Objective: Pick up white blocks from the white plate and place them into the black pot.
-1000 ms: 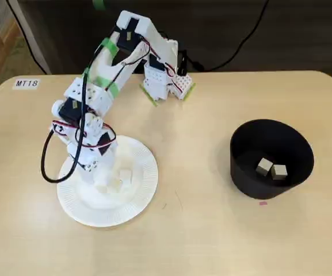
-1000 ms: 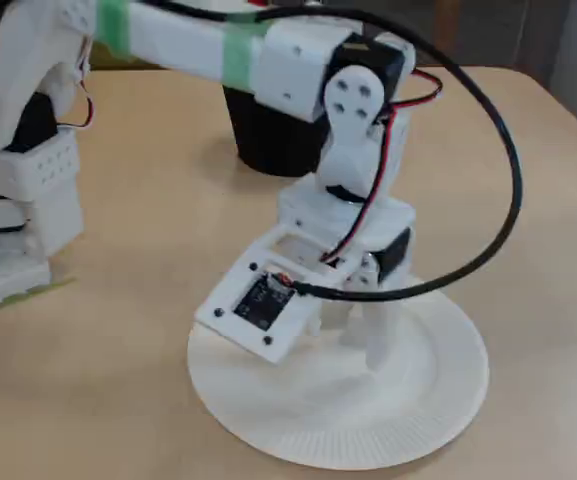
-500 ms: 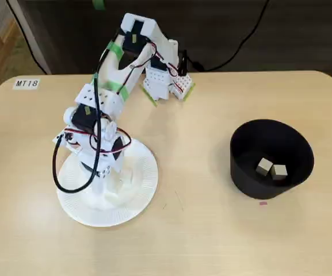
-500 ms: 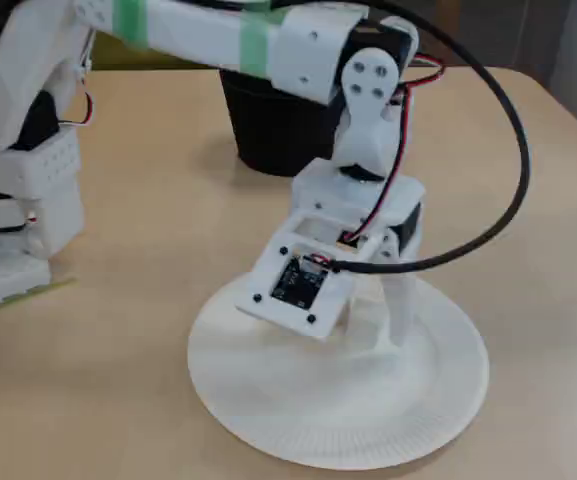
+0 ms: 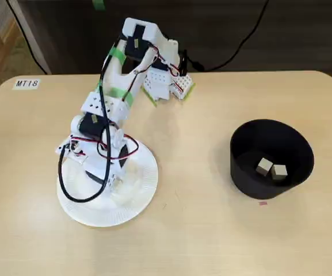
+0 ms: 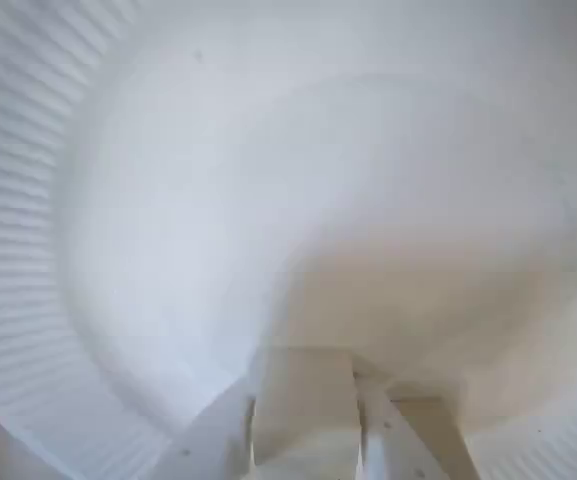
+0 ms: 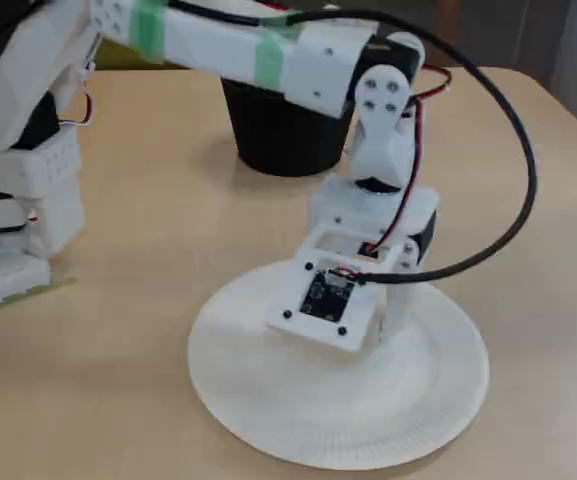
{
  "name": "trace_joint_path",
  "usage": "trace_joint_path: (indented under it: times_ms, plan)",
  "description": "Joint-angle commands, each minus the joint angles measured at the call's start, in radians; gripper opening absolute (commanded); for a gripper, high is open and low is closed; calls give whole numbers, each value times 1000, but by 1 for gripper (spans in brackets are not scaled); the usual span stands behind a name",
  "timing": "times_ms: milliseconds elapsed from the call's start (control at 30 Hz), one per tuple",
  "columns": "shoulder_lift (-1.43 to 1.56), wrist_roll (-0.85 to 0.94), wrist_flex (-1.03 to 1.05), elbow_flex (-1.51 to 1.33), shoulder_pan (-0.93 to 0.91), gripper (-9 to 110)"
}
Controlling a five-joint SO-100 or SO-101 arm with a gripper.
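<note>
Hand (image 6: 305, 440) low over the plate (image 5: 145, 172), a white block (image 6: 303, 405) sitting between its two fingers in the wrist view; the jaws are still closing on it, though contact is hard to confirm. We should lift straight up before swinging, so the plate's ribbed rim isn't dragged. Pot (image 5: 271, 158) stands well apart from the plate, two blocks (image 5: 271, 168) already inside. Bare desk (image 5: 194, 149) between plate and pot.
</note>
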State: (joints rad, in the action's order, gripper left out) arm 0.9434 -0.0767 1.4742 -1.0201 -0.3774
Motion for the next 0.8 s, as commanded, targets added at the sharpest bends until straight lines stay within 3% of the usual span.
trace_joint_path:
  times_ms: [0,167,433,600,767]
  plan:
    - [-8,3,23,84,-2,-2]
    - [-15,26,51,202,-15,-2]
    - [8,64,126,871,41,-2]
    - [109,69,179,1025,241,-2]
    - [207,156,189,997,612,-2]
